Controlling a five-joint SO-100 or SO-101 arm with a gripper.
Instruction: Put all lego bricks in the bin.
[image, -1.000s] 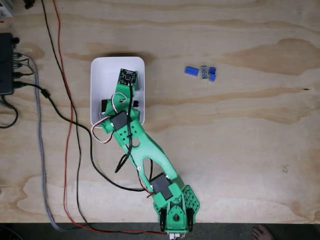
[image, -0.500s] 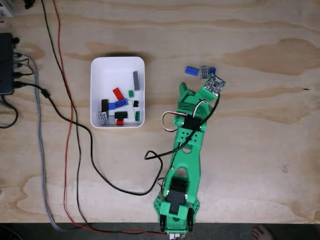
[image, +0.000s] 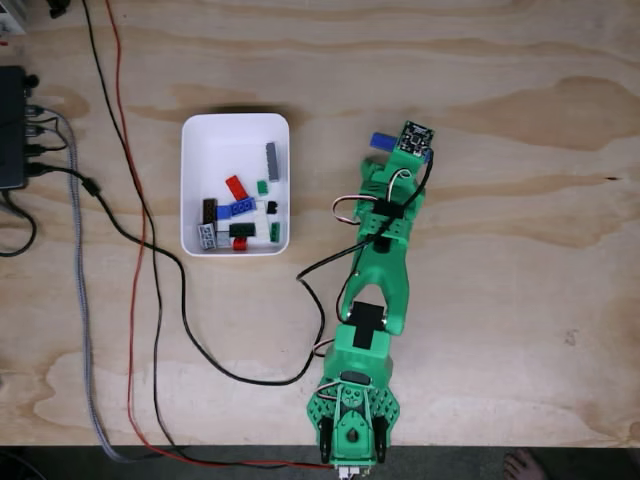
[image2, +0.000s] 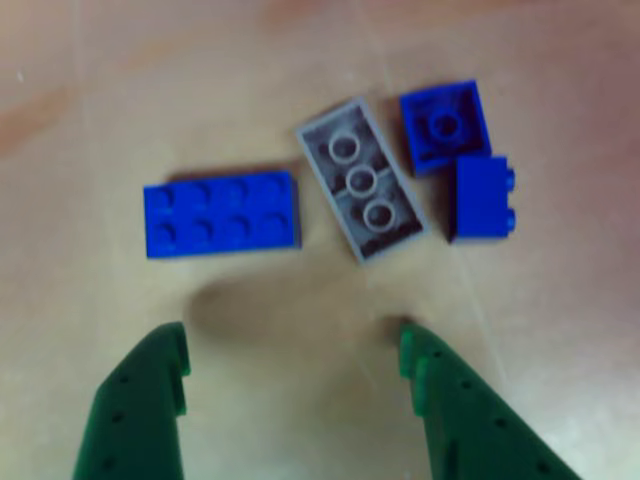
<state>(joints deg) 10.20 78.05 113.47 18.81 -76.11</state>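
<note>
In the other view, four lego bricks lie on the wood just beyond my open gripper (image2: 290, 340): a blue two-by-four brick (image2: 220, 213), a grey plate (image2: 362, 178) lying studs down, a blue square brick (image2: 445, 125) and a small blue brick (image2: 480, 198) on its side. Nothing sits between the green fingertips (image2: 160, 370). In the fixed view my gripper (image: 403, 152) hangs over this cluster, and the blue brick (image: 380, 142) peeks out to its left. The white bin (image: 225, 145) stands to the left and holds several bricks, among them a red one (image: 236, 187).
A black box (image: 12, 125) with plugged cables sits at the left edge. Red and black wires (image: 140, 250) and a grey braided cable (image: 85, 300) run down the left side. The arm's base (image: 350, 430) is at the table's front edge, near a person's toes (image: 525, 465).
The arm swung from above the bin to the right and then stretched farther out over the brick cluster, which it now partly covers.
</note>
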